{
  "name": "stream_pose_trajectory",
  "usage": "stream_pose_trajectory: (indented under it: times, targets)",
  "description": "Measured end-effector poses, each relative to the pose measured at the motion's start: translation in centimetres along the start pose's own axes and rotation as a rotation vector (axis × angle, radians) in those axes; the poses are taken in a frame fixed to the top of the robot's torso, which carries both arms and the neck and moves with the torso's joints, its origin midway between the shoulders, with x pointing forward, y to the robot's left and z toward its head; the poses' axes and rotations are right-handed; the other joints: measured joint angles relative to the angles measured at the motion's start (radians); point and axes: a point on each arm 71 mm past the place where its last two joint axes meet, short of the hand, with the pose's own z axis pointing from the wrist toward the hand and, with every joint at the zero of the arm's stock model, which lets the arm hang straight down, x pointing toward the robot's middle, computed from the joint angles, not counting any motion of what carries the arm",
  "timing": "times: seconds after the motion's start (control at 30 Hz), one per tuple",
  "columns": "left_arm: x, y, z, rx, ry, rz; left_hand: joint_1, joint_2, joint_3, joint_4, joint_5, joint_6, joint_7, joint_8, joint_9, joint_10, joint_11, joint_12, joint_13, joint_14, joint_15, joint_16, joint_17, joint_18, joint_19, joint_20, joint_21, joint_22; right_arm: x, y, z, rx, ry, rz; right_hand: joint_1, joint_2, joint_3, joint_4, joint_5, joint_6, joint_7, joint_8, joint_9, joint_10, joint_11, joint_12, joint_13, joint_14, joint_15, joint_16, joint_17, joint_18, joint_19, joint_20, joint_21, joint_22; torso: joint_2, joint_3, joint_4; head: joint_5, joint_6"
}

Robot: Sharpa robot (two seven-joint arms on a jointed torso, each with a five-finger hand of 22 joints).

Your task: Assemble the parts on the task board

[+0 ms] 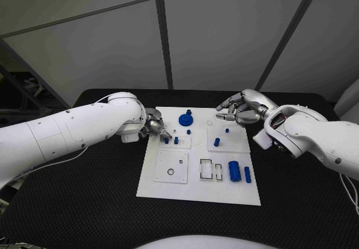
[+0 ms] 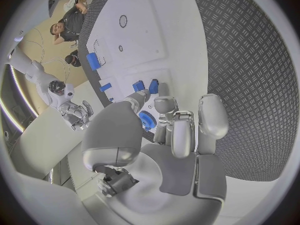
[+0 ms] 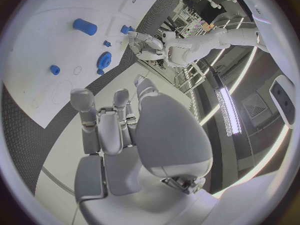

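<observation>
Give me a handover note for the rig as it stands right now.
Left hand: at the task board's left edge, fingertips down at a small blue peg; whether it grips the peg cannot be told.
Right hand: above the board's far right corner, fingers curled, holding nothing.
Parts: blue gear at the far middle, small pegs mid-board, two blue cylinders lying near the right edge.
Done: gear and pegs look seated.
Left: cylinders loose, rectangular slots open.

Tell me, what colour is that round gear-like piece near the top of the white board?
Blue. The gear-like piece shows best in the head view, standing on the white task board.
</observation>
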Motion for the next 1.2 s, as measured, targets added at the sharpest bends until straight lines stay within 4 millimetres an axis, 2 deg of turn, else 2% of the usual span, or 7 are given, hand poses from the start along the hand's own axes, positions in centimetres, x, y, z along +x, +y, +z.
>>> stream_pose_trajectory:
  times: [0.27,0.4,0.57,0.8,0.97,1.07,1.2]
  targets:
    - [-0.1,0.3,0.0,-0.006,-0.014,-0.008,-0.015,0.006,-0.092,0.037,-0.001,0.003,-0.003,-0.004,0.008,0.000,0.000,0.000,0.003,0.000,0.000,0.000,0.000,0.000,0.004,-0.004,0.004,0.000,0.0,0.0,0.0,0.001,0.000,0.000,0.000,0.000,-0.003,0.003,0.000,0.000,0.000,0.000,0.000,0.000,0.000,0.000,0.000,0.000,0.000,0.000,0.002,0.000,0.000,0.000,0.000,0.000,0.000,-0.0003,0.0001,-0.001,0.000]
    - [-0.2,0.4,-0.1,-0.007,-0.030,-0.018,-0.013,0.007,-0.145,0.061,-0.102,0.003,-0.003,-0.004,0.015,0.000,0.000,0.000,0.005,0.000,0.000,0.000,0.000,0.000,0.004,-0.004,0.004,0.000,0.0,0.0,0.0,0.002,0.000,0.000,0.000,0.000,-0.003,0.003,0.000,0.000,0.000,0.000,0.000,0.000,0.000,0.000,0.000,0.000,0.000,0.000,0.002,0.000,0.000,0.000,0.000,0.000,0.000,-0.0005,0.0001,-0.001,0.001]
    - [-0.5,0.5,-0.2,-0.005,-0.061,-0.051,-0.005,0.015,-0.168,0.073,-0.117,0.003,-0.003,-0.008,0.016,0.000,0.000,-0.004,-0.008,0.000,0.000,0.000,0.000,0.000,0.004,-0.004,-0.006,0.000,0.0,0.0,0.0,0.002,0.000,0.000,0.000,0.000,-0.003,0.003,0.004,-0.004,0.004,0.000,0.000,0.000,0.000,0.000,0.000,0.000,0.000,0.000,0.002,0.000,0.000,0.000,0.000,0.000,0.000,-0.0006,0.0001,-0.001,0.001]
    - [-1.0,0.9,-0.5,0.023,-0.132,-0.148,0.069,0.019,-0.230,0.076,-0.117,-0.080,0.035,-0.046,0.015,-0.141,0.036,-0.193,-0.216,-0.002,0.018,-0.078,-0.004,0.000,-0.120,0.016,-0.228,-0.120,0.0,0.0,0.0,0.002,-0.001,0.000,0.000,0.000,-0.003,0.003,0.004,-0.004,0.004,0.000,0.000,0.000,0.000,0.000,0.000,0.000,0.000,0.000,0.002,0.000,0.000,0.000,0.000,0.000,0.000,-0.0003,0.0002,-0.004,0.003]
    - [-1.1,0.0,-0.8,0.126,-0.183,-0.208,0.243,0.025,-0.229,0.024,-0.117,-0.216,0.114,-0.137,-0.053,-0.368,0.119,-0.329,-0.307,-0.309,0.099,-0.541,-0.508,0.001,-0.378,0.072,-0.573,-0.322,0.0,-0.1,0.0,0.003,-0.001,0.000,0.000,0.000,-0.001,0.005,0.004,-0.004,0.003,0.000,0.000,-0.005,0.004,-0.013,-0.017,0.000,0.000,-0.006,-0.006,0.000,0.000,0.000,-0.008,-0.007,0.000,0.0003,0.0003,-0.007,0.007]
    - [-0.7,-1.0,-0.9,0.221,-0.218,-0.226,0.356,0.022,-0.201,-0.015,-0.117,-0.237,0.133,-0.182,-0.104,-0.432,0.141,-0.383,-0.363,-0.401,0.123,-0.666,-0.621,0.059,-0.433,0.100,-0.660,-0.378,-0.1,-0.1,0.0,0.004,-0.003,-0.001,0.000,0.000,0.002,0.008,0.004,-0.007,0.000,0.000,-0.001,-0.058,0.003,-0.071,-0.081,0.000,0.000,-0.030,-0.035,0.000,-0.018,0.001,-0.028,-0.032,0.000,0.0003,0.0004,-0.009,0.009]
    - [-0.1,-2.3,-1.0,0.337,-0.275,-0.223,0.432,0.001,-0.170,-0.045,-0.117,-0.221,0.139,-0.230,-0.174,-0.439,0.144,-0.426,-0.442,-0.421,0.133,-0.733,-0.696,0.062,-0.439,0.122,-0.725,-0.433,-0.1,-0.1,0.0,0.004,-0.003,-0.001,0.000,0.000,0.011,0.017,0.008,-0.010,0.003,0.004,-0.001,-0.072,0.003,-0.122,-0.130,-0.010,-0.006,-0.068,-0.079,0.016,-0.048,0.001,-0.067,-0.080,0.001,0.0001,0.0005,-0.014,0.012]
